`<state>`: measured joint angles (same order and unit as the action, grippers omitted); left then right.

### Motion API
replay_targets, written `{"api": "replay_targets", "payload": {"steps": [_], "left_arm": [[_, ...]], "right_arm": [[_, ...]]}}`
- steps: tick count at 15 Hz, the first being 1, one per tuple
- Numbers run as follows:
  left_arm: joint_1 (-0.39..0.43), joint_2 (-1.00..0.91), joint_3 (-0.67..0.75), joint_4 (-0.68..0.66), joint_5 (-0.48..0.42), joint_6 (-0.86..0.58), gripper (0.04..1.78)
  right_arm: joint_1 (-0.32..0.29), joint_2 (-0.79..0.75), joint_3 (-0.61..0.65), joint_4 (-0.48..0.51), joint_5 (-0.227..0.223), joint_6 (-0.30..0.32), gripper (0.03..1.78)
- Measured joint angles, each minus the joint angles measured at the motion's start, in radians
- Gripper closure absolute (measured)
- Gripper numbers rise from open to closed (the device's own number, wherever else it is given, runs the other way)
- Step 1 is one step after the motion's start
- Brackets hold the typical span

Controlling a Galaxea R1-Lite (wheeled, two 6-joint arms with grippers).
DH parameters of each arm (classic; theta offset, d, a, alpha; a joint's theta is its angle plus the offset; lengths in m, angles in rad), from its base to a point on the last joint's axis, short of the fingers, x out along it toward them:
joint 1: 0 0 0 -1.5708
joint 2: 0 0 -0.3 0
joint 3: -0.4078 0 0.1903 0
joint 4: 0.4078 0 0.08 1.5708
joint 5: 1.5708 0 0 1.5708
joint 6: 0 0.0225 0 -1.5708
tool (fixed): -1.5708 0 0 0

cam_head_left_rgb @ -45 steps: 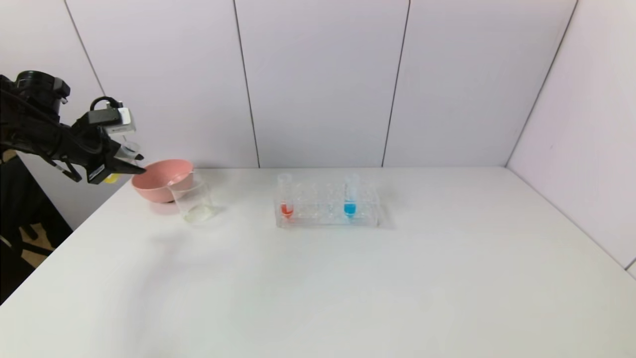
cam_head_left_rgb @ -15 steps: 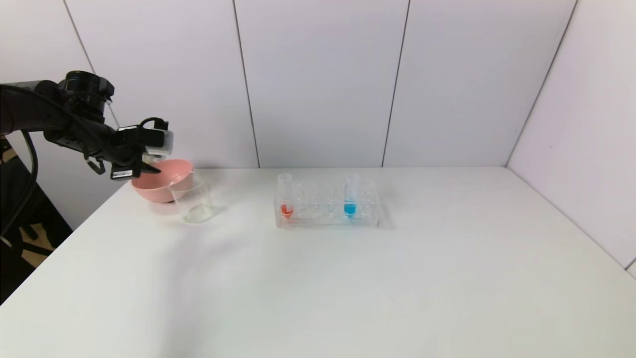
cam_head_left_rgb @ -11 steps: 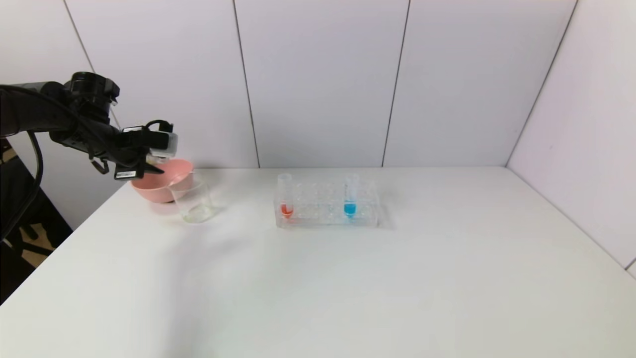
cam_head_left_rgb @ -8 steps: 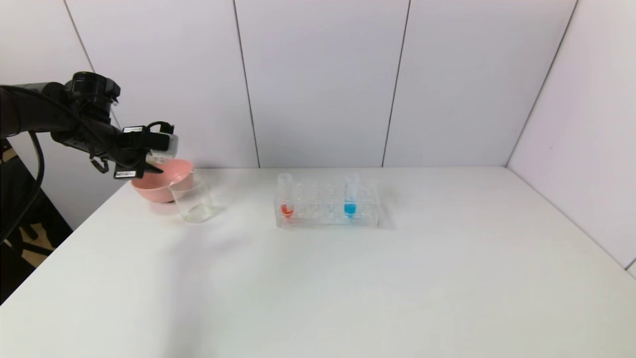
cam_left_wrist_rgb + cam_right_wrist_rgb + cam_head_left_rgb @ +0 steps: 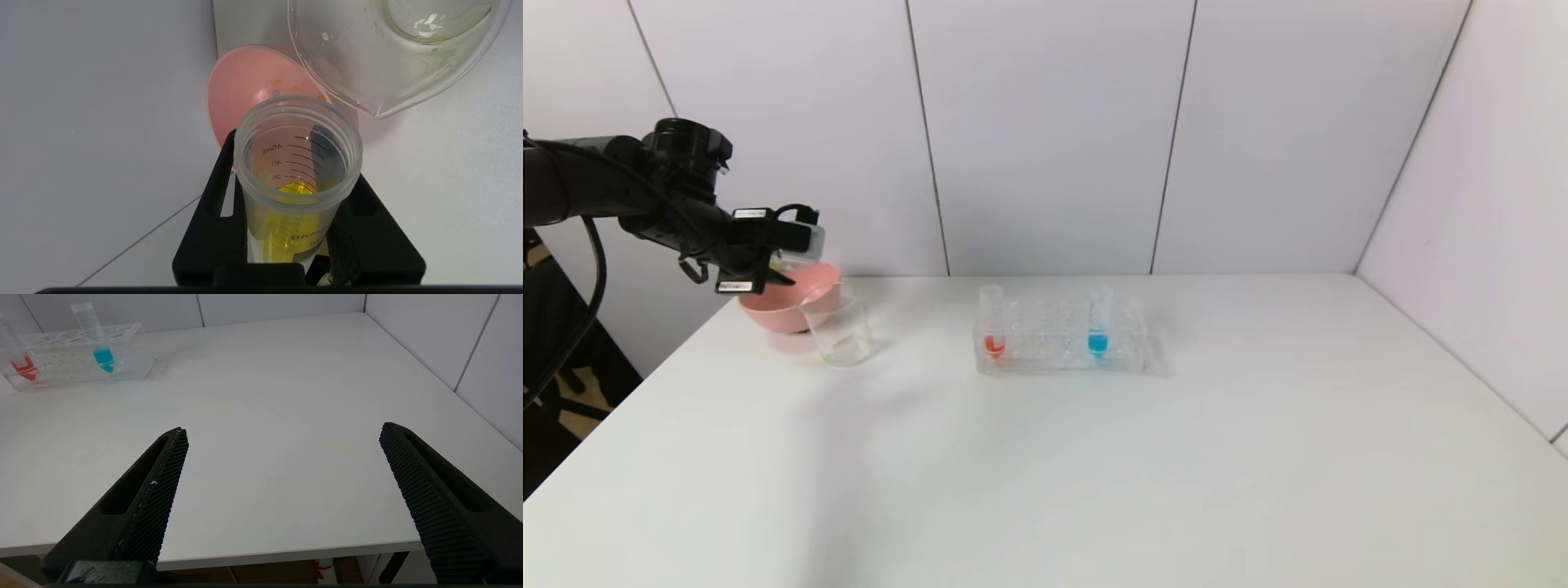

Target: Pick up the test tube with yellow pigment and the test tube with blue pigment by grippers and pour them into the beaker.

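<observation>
Left gripper (image 5: 294, 245) is clamped on the yellow tube (image 5: 297, 175), liquid inside, beaker (image 5: 392, 53) just ahead and below, so that pour looks unfinished. Blue tube (image 5: 1098, 322) waits in the rack (image 5: 1127, 359), well away. Right gripper (image 5: 282, 486) hangs wide apart, idle.

Printed graduations on the wall of the test tube with yellow pigment (image 5: 297, 171) read "45mL", "40" and "35" (seen mirrored through the clear wall). Lower on the same tube, dark lettering begins "BKM"; the remainder is hidden.
</observation>
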<state>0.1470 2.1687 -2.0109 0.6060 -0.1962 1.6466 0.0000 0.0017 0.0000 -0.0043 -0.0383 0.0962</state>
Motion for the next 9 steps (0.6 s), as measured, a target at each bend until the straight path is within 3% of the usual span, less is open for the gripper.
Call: {"api": "replay_targets", "payload": {"steps": [5, 9], "left_arm": [[-0.002, -0.001, 0.000, 0.043, 0.006, -0.044, 1.28], [-0.001, -0.013, 0.000, 0.139, 0.071, -0.079, 1.28]], "right_arm": [[0.000, 0.000, 0.000, 0.000, 0.000, 0.000, 0.10], [0.000, 0.000, 0.000, 0.000, 0.000, 0.000, 0.10]]}}
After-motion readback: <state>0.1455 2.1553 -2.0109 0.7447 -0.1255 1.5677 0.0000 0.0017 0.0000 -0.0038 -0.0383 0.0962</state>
